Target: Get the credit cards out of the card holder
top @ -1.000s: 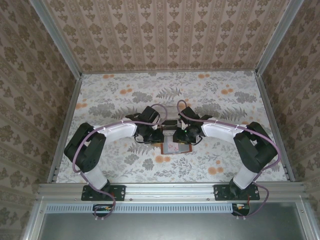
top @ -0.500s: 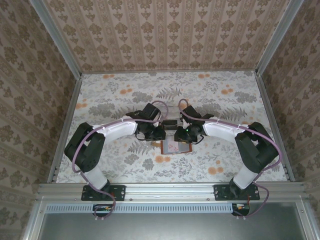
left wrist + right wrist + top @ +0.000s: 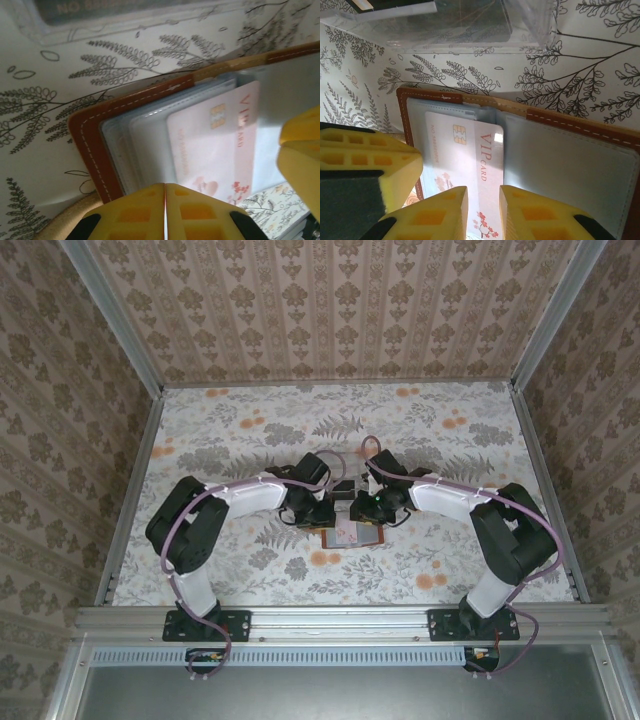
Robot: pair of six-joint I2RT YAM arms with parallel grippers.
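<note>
Card holder [image 3: 560,165] under right gripper [image 3: 483,210].

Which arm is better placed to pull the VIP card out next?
Right, probably: the right gripper is open over the VIP card; the left gripper is shut, over the card holder.

Left gripper [image 3: 165,195] closed, right gripper [image 3: 483,195] slightly parted
</note>
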